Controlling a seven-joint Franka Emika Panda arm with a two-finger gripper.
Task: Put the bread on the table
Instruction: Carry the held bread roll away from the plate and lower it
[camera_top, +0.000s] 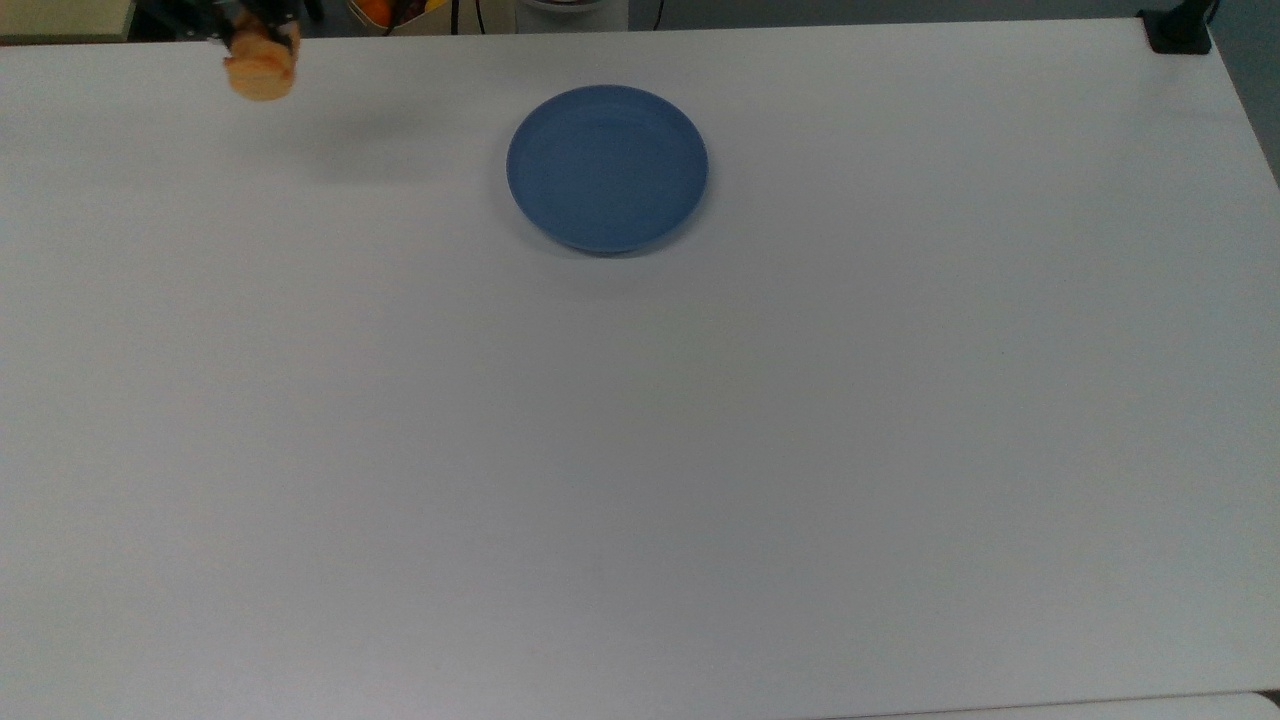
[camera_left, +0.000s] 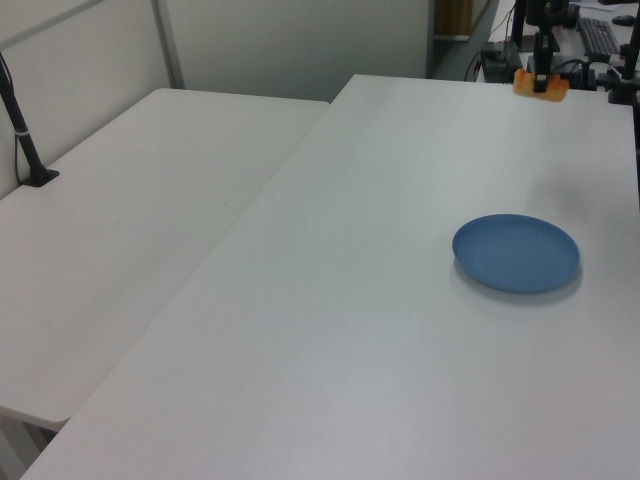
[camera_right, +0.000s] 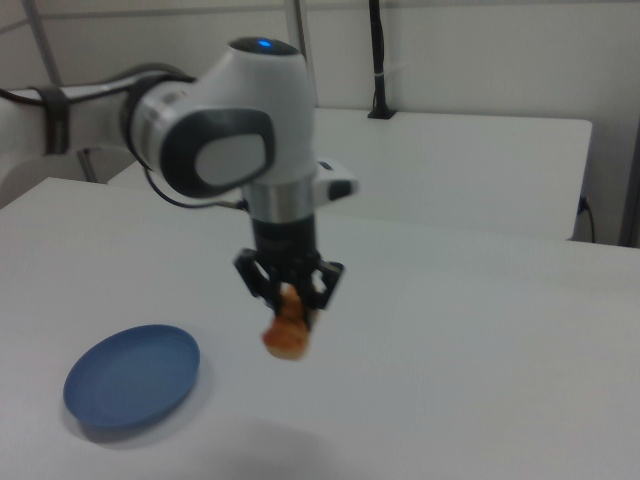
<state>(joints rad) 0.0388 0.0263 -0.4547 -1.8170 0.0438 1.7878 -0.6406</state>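
The golden-orange bread (camera_top: 261, 68) hangs in the air above the white table (camera_top: 640, 450), held from above by my gripper (camera_right: 291, 303), which is shut on it. In the top view the bread is near the top left corner, well to the left of the blue plate (camera_top: 607, 167). The left view has the bread (camera_left: 540, 84) high near the table's far edge, beyond the plate (camera_left: 516, 252). The right view puts the bread (camera_right: 287, 333) to the right of the plate (camera_right: 133, 376), with nothing on the plate.
A second white table (camera_left: 130, 230) adjoins on the left view's left, with a black stand (camera_left: 25, 140) on it. A black clamp (camera_top: 1178, 30) sits at the top view's top right corner. Cables and equipment (camera_left: 590, 40) lie beyond the table's far edge.
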